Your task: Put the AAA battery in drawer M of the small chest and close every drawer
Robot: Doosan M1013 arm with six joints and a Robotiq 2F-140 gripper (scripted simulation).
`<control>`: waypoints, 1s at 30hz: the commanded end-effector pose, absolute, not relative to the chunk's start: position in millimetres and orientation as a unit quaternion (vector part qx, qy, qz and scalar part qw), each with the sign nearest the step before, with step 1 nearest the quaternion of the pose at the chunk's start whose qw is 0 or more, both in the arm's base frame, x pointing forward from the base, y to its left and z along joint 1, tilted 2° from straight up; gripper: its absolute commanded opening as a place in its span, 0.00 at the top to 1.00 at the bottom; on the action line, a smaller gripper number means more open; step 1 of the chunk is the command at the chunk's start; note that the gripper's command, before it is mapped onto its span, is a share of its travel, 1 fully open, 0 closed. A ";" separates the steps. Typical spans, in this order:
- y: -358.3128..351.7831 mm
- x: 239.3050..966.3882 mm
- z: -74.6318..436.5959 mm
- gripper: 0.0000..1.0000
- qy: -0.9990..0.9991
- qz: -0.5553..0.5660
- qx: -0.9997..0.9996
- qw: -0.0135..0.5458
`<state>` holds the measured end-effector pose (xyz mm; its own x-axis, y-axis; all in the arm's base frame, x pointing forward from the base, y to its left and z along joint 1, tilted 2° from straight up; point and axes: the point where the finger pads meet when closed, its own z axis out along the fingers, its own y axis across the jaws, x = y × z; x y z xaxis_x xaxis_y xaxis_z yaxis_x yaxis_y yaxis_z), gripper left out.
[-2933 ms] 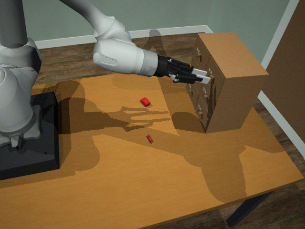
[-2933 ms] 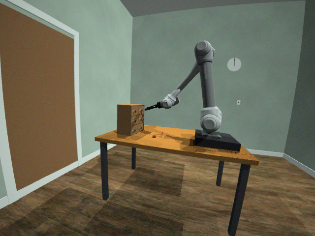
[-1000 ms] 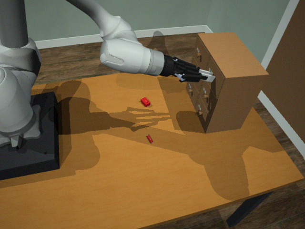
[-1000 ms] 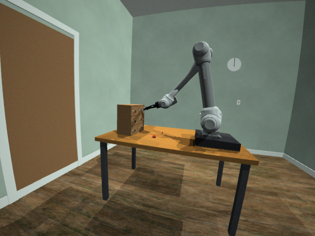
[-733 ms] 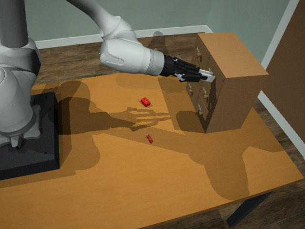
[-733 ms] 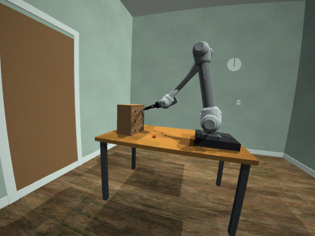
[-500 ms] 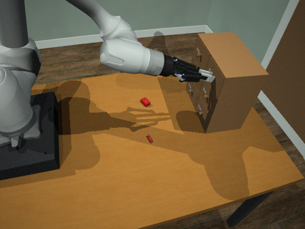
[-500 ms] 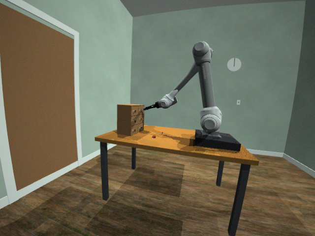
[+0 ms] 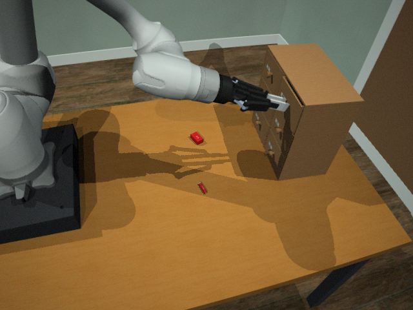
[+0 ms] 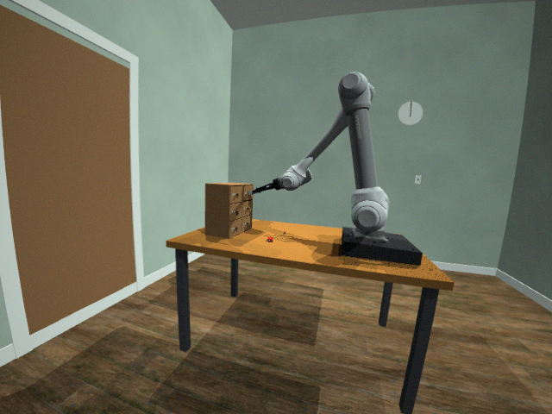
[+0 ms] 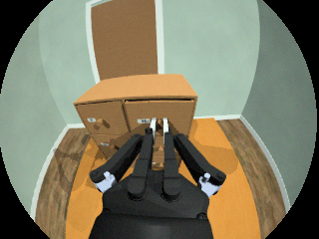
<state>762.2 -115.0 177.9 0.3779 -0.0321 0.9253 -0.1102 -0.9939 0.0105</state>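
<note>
The AAA battery (image 9: 202,187), a small red cylinder, lies on the table in front of the chest, apart from the gripper. The small wooden chest (image 9: 310,110) stands at the table's right end, with drawers in two columns and three rows. Its labels are too small to read. My gripper (image 9: 283,101) is level with the top row and shut on the knob of the top drawer (image 9: 292,96) in the column nearer this camera. That drawer stands a little out of the chest front. In the wrist view the fingertips meet at the right top drawer of the chest (image 11: 136,114).
A red block (image 9: 197,137) lies on the table between the arm base (image 9: 36,186) and the chest. The other drawers look pushed in. The table's right edge is close behind the chest.
</note>
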 end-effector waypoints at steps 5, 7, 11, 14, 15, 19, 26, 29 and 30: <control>-114.5 757.9 178.1 0.92 -0.043 0.556 0.829 0.035; -114.2 755.7 178.2 0.92 -0.043 0.556 0.829 0.035; -113.7 750.8 178.4 0.92 -0.043 0.556 0.829 0.035; -113.2 746.8 178.6 0.92 -0.043 0.556 0.829 0.035; -113.1 745.4 178.6 0.92 -0.043 0.556 0.829 0.035; -112.8 742.6 178.8 0.92 -0.043 0.556 0.829 0.035; -111.6 732.3 179.2 0.92 -0.043 0.556 0.829 0.035; -111.1 727.9 179.3 0.92 -0.043 0.556 0.829 0.035; -111.0 726.4 179.4 0.92 -0.043 0.556 0.829 0.035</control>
